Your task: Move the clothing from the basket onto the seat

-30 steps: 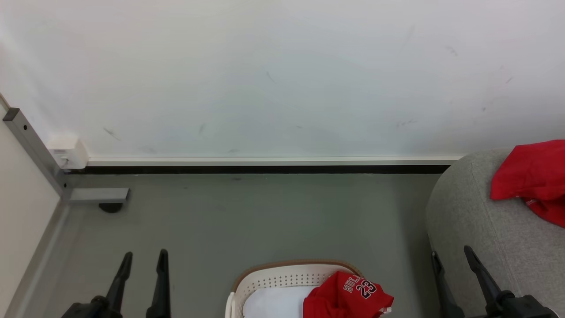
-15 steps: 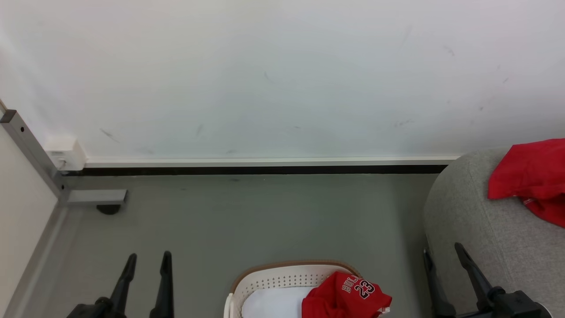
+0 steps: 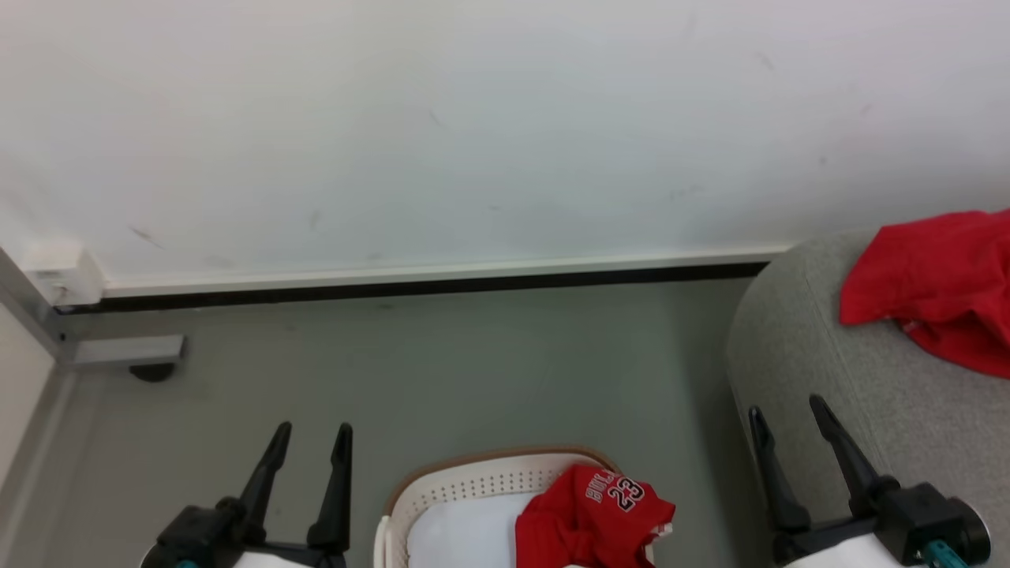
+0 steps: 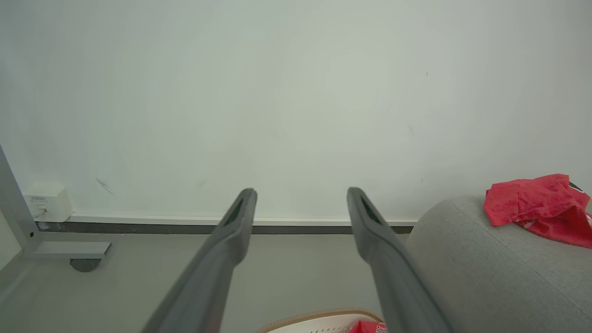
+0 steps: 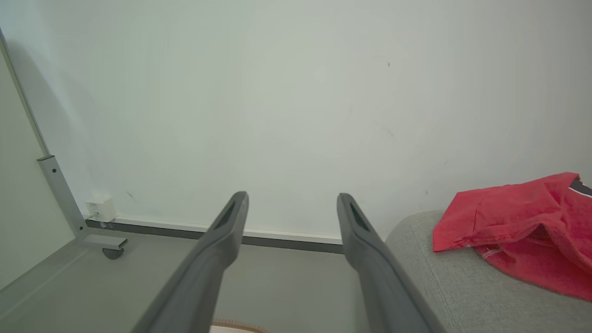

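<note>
**Item 1: basket** [image 3: 442, 491]. Cream plastic, perforated, with a brown rim. It stands on the grey floor [image 3: 473, 363] at near centre, left of the seat's rounded end and apart from it.
- Contents: jersey [image 3: 592, 513], bright red with white "23" lettering, bunched against the right side and lapping over the rim.
- Also in it: white pad [image 3: 458, 540], flat, to the left of the jersey. It is not clothing.

**Item 2: seat** [image 3: 805, 371]. Light grey upholstery, at the right of the scene, its far end toward the wall [image 3: 473, 118].
- Carries: red garment [image 3: 931, 284] with black and white trim, crumpled, lying on top toward the far right.

**Item 3: left gripper** [image 3: 314, 430]. Jaws spread and nothing between them. It sits at near left over bare floor, left of the basket and clear of it.

**Item 4: right gripper** [image 3: 785, 406]. Jaws spread and empty. It sits at near right, by the seat's rounded edge. Whether it touches the upholstery cannot be told.

**Item 5: fixtures.** Dark skirting strip [image 3: 410, 285] along the foot of the wall, and a metal frame foot [image 3: 130, 349] at far left.

**Status (judged).** About half done: one garment lies on the seat and the jersey is not yet moved. What is left is to reach into the basket, grip the jersey, carry it right and lay it on the seat. The right gripper looks better placed, since the jersey lies on the basket's right side.
</note>
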`<state>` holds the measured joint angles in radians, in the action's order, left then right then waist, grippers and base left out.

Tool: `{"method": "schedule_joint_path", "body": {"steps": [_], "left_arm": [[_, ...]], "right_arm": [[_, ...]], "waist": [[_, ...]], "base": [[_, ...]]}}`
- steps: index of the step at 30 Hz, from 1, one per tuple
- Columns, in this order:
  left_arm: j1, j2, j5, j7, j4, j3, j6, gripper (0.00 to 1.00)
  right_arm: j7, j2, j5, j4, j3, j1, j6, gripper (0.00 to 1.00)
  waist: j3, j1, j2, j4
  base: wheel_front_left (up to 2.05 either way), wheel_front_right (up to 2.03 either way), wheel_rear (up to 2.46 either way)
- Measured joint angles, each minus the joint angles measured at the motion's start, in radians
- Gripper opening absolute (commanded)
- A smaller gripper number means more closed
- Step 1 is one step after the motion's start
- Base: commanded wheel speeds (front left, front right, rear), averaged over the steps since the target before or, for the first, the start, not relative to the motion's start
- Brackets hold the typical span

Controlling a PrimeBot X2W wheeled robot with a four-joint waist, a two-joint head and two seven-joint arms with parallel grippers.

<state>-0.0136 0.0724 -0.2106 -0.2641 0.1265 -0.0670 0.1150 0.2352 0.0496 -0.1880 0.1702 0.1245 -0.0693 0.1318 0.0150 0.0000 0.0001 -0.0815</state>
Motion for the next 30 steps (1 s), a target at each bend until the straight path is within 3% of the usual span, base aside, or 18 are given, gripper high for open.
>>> {"method": "schedule_joint_path", "body": {"steps": [16,30], "left_arm": [[-0.226,0.092,0.001,0.008,0.131,-0.144,0.014,1.00],[-0.516,0.212,-0.070,0.100,0.280,-0.493,0.016,1.00]], "right_arm": [[0.013,-0.001,0.020,-0.065,-0.048,-0.196,0.000,1.00],[0.023,-0.001,0.016,-0.144,-0.104,-0.348,0.000,1.00]], "waist": [[0.217,0.0002,0.0000,-0.102],[0.470,0.0003,0.0000,-0.165]], "base": [[0.00,0.00,0.00],[0.00,0.00,0.00]]}}
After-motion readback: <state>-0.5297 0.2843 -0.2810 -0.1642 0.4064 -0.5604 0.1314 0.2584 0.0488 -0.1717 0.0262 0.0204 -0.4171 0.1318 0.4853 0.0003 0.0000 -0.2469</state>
